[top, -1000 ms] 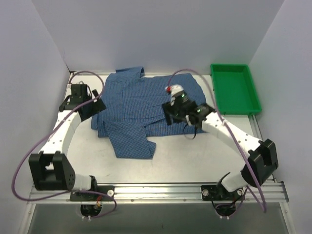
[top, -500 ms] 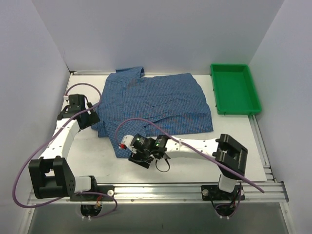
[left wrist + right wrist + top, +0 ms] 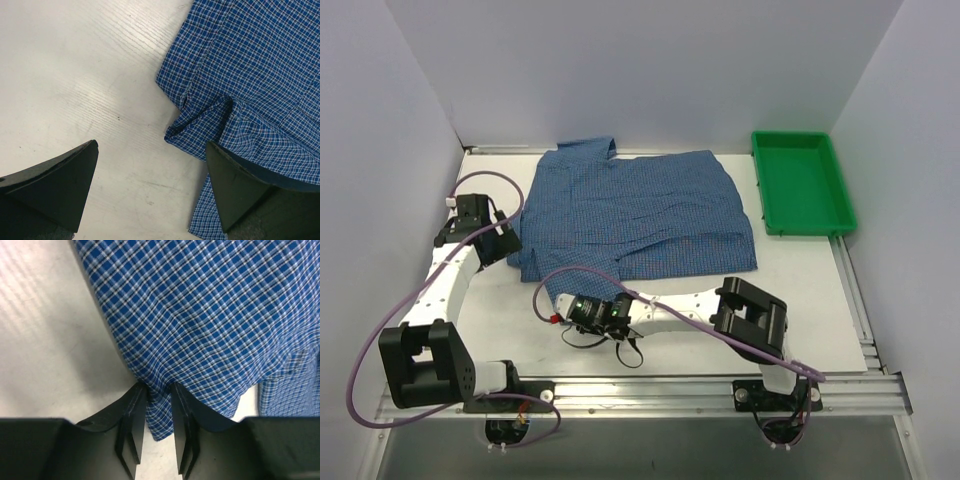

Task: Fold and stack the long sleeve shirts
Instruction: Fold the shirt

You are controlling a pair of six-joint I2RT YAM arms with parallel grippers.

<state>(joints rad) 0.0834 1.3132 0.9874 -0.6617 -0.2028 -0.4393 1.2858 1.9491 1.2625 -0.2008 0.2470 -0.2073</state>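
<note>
The blue checked shirt [image 3: 640,215] lay spread on the table [image 3: 820,290], collar end left; the right gripper [image 3: 157,390], nearly closed, pinched its near-left flap, the body running far-right from it, while the left gripper [image 3: 150,147] gaped empty just beside the left edge.

I see one long sleeve shirt [image 3: 640,210], a blue fine-checked button-up, spread mostly flat over the far half of the desk. Its collar [image 3: 588,148] end points to the left. The body runs from near the left edge to right of centre, with a straight fold line across its near-right part. On the left side the cloth is doubled over and bunches into a small pucker [image 3: 200,120]. A flap [image 3: 582,272] reaches toward the near edge, and its tip is pinched between the fingers of the right gripper [image 3: 157,390].
</note>
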